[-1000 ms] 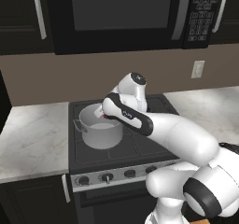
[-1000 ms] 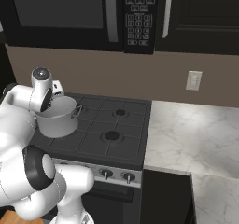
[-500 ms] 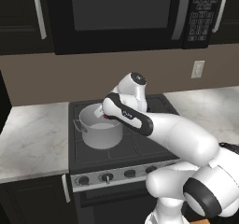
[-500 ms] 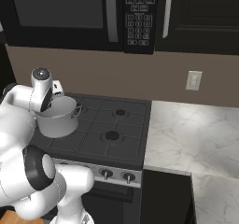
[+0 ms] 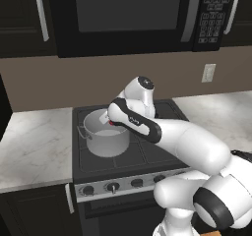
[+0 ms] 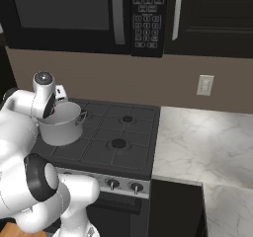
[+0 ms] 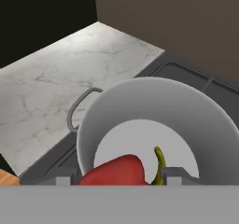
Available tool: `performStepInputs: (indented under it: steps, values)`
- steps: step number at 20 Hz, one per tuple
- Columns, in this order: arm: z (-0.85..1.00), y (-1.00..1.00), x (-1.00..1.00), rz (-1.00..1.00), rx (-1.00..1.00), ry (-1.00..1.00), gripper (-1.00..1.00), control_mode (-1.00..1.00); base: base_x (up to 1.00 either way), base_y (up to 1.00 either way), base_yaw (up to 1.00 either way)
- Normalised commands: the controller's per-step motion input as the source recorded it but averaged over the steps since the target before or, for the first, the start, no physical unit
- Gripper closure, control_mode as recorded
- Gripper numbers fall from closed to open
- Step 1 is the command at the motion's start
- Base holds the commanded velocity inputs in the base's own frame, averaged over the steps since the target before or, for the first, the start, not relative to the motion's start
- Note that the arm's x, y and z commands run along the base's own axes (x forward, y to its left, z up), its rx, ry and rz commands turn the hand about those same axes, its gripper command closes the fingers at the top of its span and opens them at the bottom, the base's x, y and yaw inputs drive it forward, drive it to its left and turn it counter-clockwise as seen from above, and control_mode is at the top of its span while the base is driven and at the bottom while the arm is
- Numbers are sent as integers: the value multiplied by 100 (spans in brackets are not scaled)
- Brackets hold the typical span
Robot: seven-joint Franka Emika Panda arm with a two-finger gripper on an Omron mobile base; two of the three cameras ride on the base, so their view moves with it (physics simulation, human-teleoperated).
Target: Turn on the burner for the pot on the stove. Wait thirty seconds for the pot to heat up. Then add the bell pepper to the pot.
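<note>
Dark cabinets and a black microwave (image 5: 128, 14) hang over your stove (image 6: 113, 142), with marble bench (image 6: 207, 147) on either side of it. Your pot (image 5: 106, 134) stands on the stove's front-left burner, lidless, its loop handle (image 7: 81, 107) pointing toward the left bench. Your arm (image 5: 162, 132) reaches across the cooktop, so its hand hangs right over the pot's mouth.

From the hand view you look straight down into the pot (image 7: 154, 120), with its pale bottom in sight. The pepper (image 7: 116, 172), red with a greenish stem (image 7: 159, 164), sits between your fingers (image 7: 120, 178), above the pot's inside. You can see the two fingertips (image 7: 63, 178) flanking it, roughly a pepper's width apart, but you cannot tell whether they press on it or have let go of it. In the left base view a sliver of red (image 5: 112, 124) shows under the hand at the pot's rim.

Knobs (image 5: 113, 186) line the silver front strip.
</note>
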Motion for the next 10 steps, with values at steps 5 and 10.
performStepInputs:
  steps: [5, 10]
  values:
    - [0, 0, 0, 0, 0, 0, 100, -100, 0, 0, 0]
    - [0, 0, 0, 0, 0, 0, 100, -100, 0, 0, 0]
